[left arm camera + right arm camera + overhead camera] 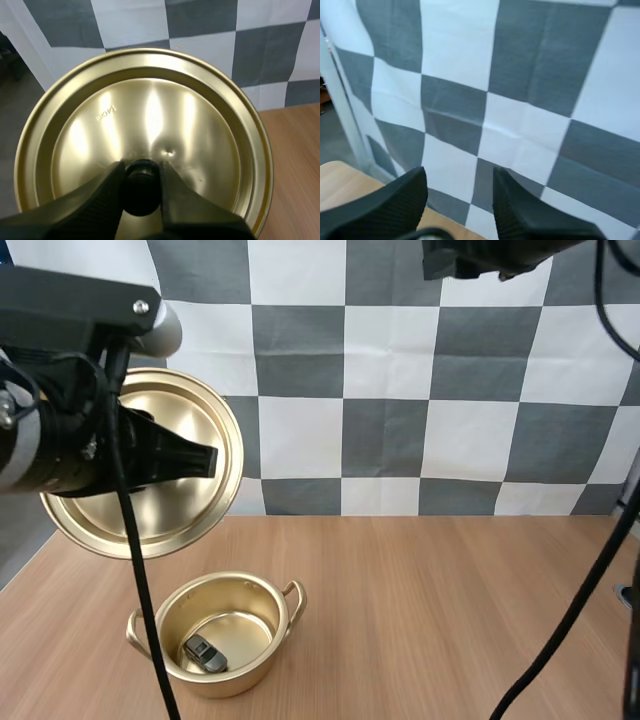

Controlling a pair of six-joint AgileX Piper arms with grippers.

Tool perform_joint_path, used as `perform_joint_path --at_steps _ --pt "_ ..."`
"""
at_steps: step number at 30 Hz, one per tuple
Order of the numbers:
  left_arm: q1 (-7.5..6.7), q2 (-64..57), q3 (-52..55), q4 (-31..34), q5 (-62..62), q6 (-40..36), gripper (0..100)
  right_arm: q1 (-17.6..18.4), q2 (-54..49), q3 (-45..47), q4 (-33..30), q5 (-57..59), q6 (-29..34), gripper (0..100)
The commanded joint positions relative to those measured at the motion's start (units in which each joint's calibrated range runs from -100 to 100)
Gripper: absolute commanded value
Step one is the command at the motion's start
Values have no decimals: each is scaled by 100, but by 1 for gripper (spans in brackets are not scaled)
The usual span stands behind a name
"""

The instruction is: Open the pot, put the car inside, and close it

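Note:
My left gripper [203,461] is raised at the table's left side, shut on the black knob [141,189] of the gold lid [185,405]. The lid is tilted on edge, well above the table. In the left wrist view my left gripper [141,177] pinches the knob between both fingers in front of the lid's [150,110] shiny face. Below it stands the gold pot [272,592], uncovered, with a small grey toy car [203,652] lying on its bottom. My right gripper [460,187] is open, with nothing between its fingers, high off the table.
The pot has two side handles [294,597]. Bare wooden table [450,620] stretches to the right of the pot. My right arm [490,255] hangs high at the back right.

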Motion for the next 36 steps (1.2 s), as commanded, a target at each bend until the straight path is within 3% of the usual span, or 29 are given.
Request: perform_joint_path --at_steps 1,5,11,17,28,36 --pt "-1 5 236 -25 0 30 0 -138 -948 -2 -38 0 150 68" --pt "-1 5 318 -25 0 30 0 -138 -1329 94 -261 0 489 67" --pt "-1 136 333 -309 0 35 0 -138 -1492 1131 -409 0 523 67" --pt "-1 432 1089 -460 0 188 0 -138 -1492 1988 -542 0 451 67" --pt "-1 635 1742 -228 -613 188 0 -138 -1643 2058 -336 0 372 67" --pt "-1 1688 1742 -739 -1071 267 0 -138 -1765 2058 -347 0 336 67"
